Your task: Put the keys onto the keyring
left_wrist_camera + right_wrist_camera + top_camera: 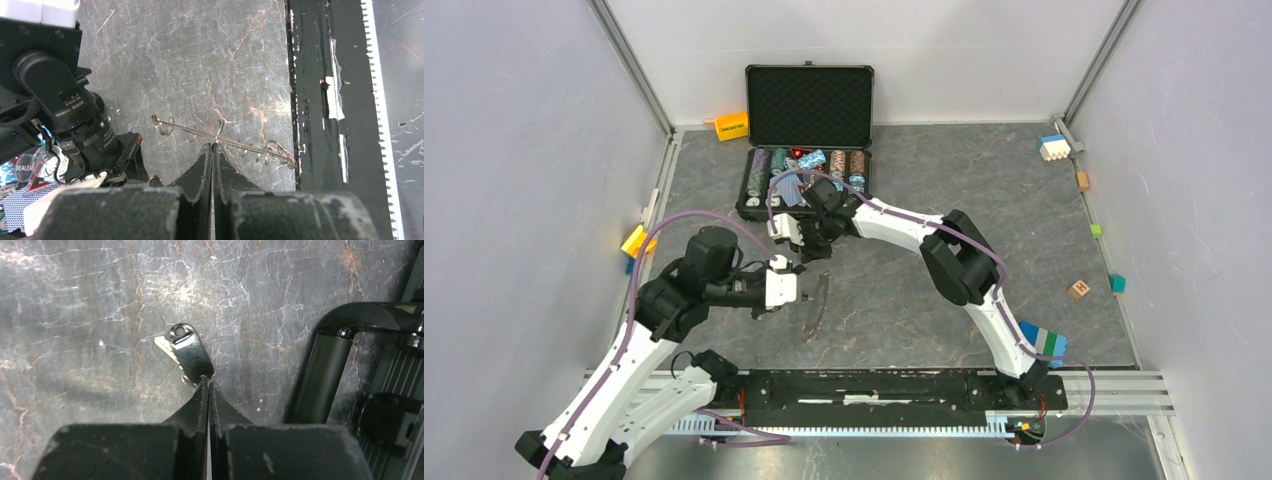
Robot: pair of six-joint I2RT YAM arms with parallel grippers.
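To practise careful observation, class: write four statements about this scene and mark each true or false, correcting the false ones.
1. The left gripper pinches the keyring. True.
2. The right gripper is open. False: it is shut on a key.
3. The case is closed. False: its lid stands open.
4. The case holds chips. True.

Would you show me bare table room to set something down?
Bare: the back right, between the black case and the white-and-blue block. Crowded: before the case, where left gripper holds the keyring, right gripper a key.
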